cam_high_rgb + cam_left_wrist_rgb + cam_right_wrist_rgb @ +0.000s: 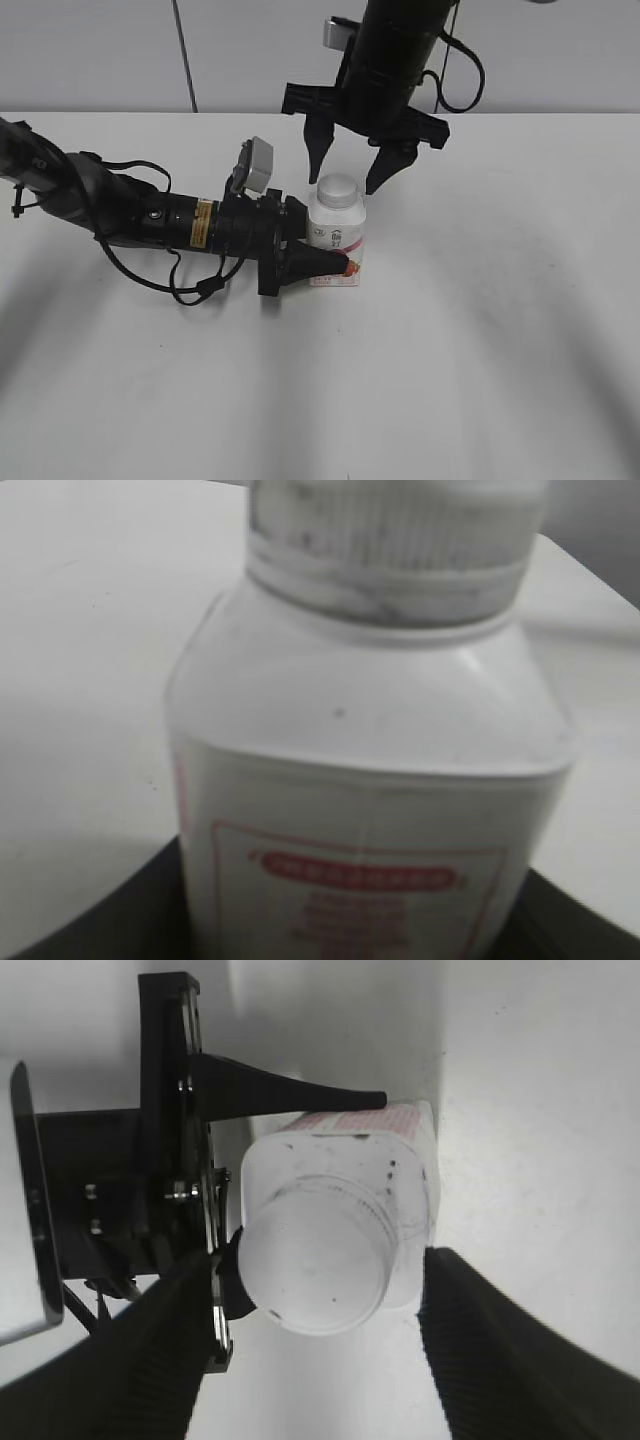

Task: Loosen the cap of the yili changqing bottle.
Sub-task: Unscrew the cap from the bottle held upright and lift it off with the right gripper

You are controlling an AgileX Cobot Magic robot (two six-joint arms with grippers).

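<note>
The small white squarish plastic bottle with the pink-red label stands upright on the white worktop, clamped by the left gripper to keep it from turning — the right gripper hovers spread wide astride its round white screw cap, apparently ready to descend and twist.

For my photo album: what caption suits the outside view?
One gripper holds the bottle; the other hovers open above its cap.
</note>
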